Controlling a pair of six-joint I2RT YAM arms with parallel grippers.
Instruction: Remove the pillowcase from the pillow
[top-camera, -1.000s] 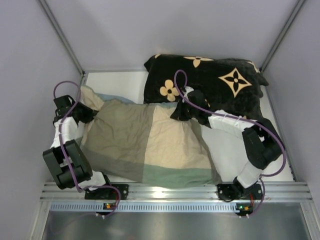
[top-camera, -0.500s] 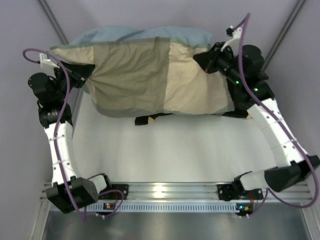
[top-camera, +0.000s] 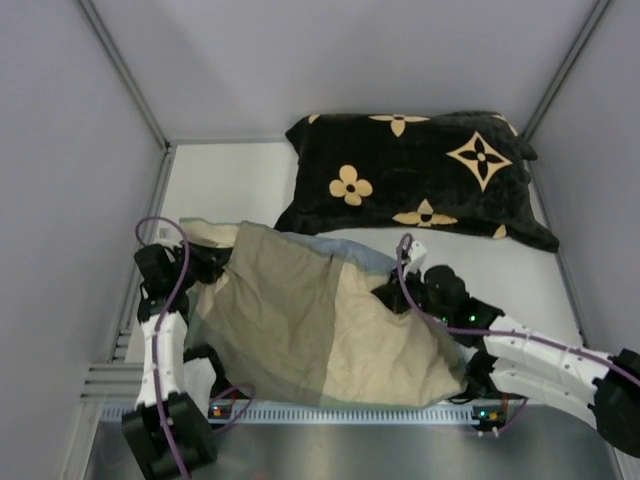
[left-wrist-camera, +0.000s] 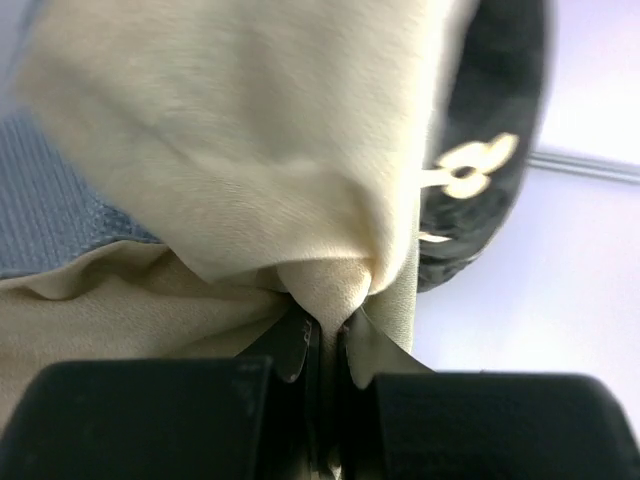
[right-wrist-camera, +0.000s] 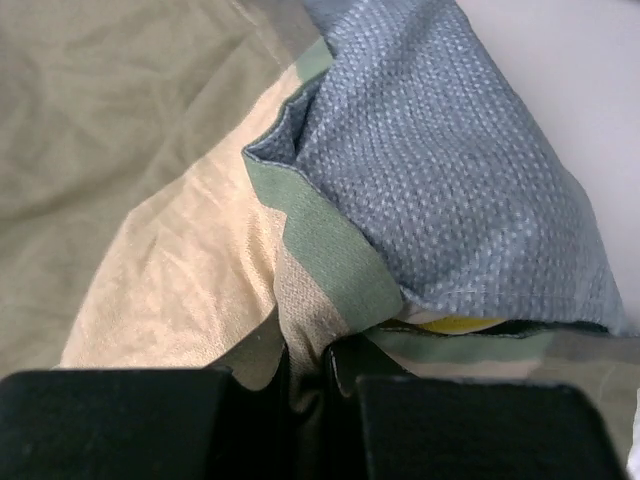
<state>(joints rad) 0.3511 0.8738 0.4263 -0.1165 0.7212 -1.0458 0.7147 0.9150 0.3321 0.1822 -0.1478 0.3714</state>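
**Two grippers clamped on the pillowcase (top-camera: 300, 320), pillow out**

Empty and limp, the pillowcase lies at the near side of the table (top-camera: 225, 185). Its olive and beige blocks face up, and its grey-blue face shows along the far edge. The left gripper (left-wrist-camera: 325, 335) has its jaws pressed together on a beige fold at the left end. The right gripper (right-wrist-camera: 322, 365) is pinched on the sage-banded hem at the right. The pillow (right-wrist-camera: 455, 323) is out of the cover. A sliver of yellow shows in the opening, just beside the right jaws. The black pillow (top-camera: 415, 170) with tan flowers lies behind.
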